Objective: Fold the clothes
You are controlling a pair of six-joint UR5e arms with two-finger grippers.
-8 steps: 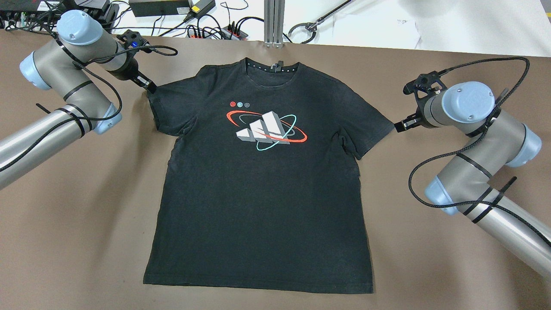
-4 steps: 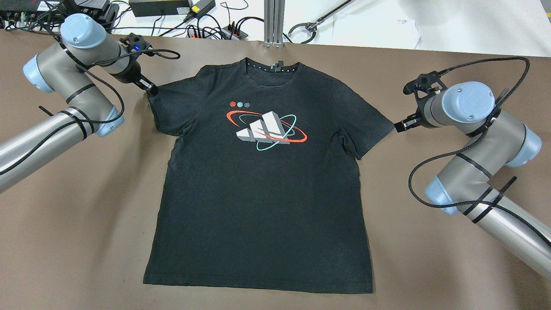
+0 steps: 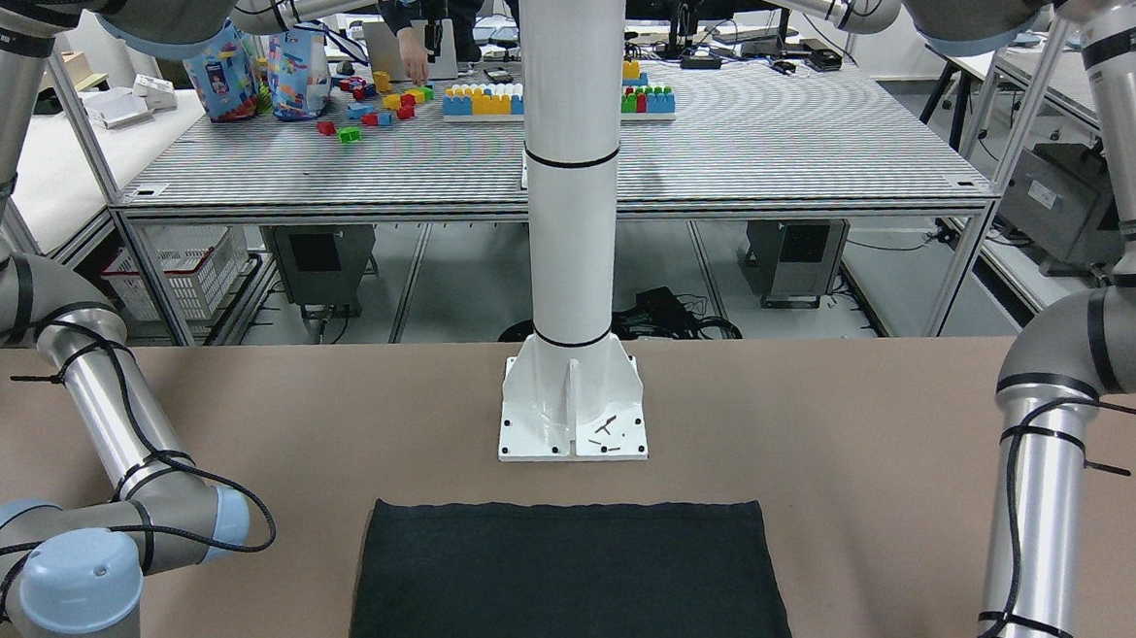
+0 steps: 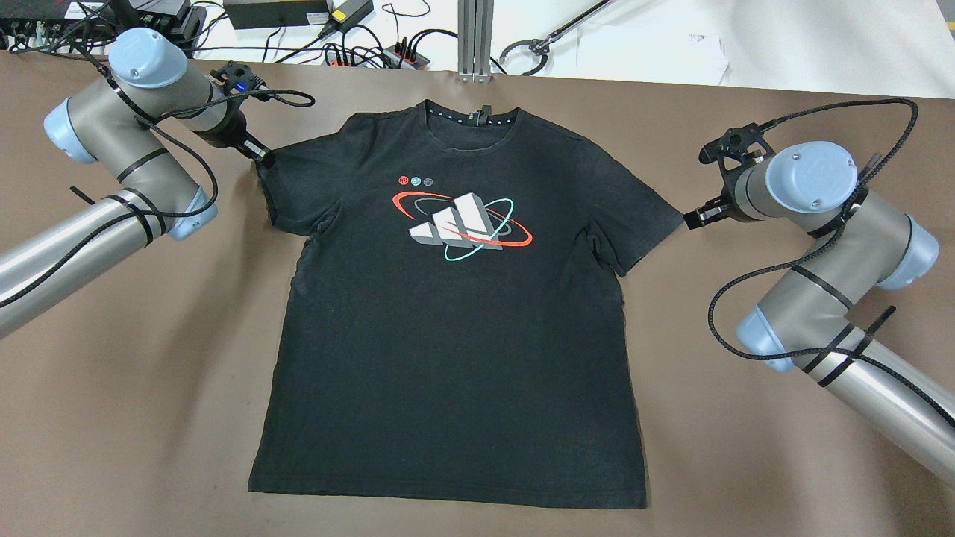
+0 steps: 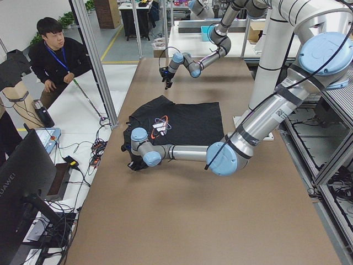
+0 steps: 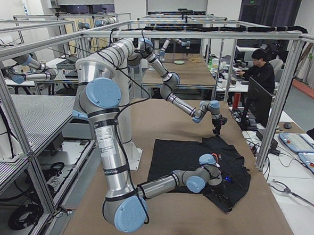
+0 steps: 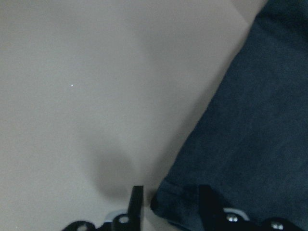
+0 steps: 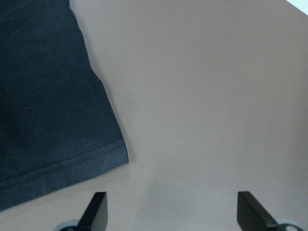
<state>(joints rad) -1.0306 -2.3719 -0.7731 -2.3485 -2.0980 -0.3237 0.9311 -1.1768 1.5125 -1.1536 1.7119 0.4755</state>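
The clothes are one black T-shirt [image 4: 455, 335] with a red, teal and white logo, spread flat and face up on the brown table. The front-facing view shows only its hem end [image 3: 562, 582]. My left gripper [image 4: 261, 154] is at the corner of the shirt's left-hand sleeve. In the left wrist view that sleeve corner [image 7: 240, 120] lies between the narrowly spread fingers [image 7: 137, 207], with a small gap still showing. My right gripper [image 4: 690, 218] hovers just off the other sleeve's hem [image 8: 48, 96], wide open over bare table, with nothing between its fingertips [image 8: 98, 209].
A white pillar base [image 3: 573, 406] stands near the shirt's hem. Cables and power strips [image 4: 358, 52] and an aluminium post [image 4: 474, 37] line the far table edge. A seated person [image 5: 55, 55] and a monitor [image 5: 22, 187] are beyond that edge.
My left arm has shifted slightly toward the shirt, its gripper staying at the sleeve corner. The right arm and the shirt have not moved.
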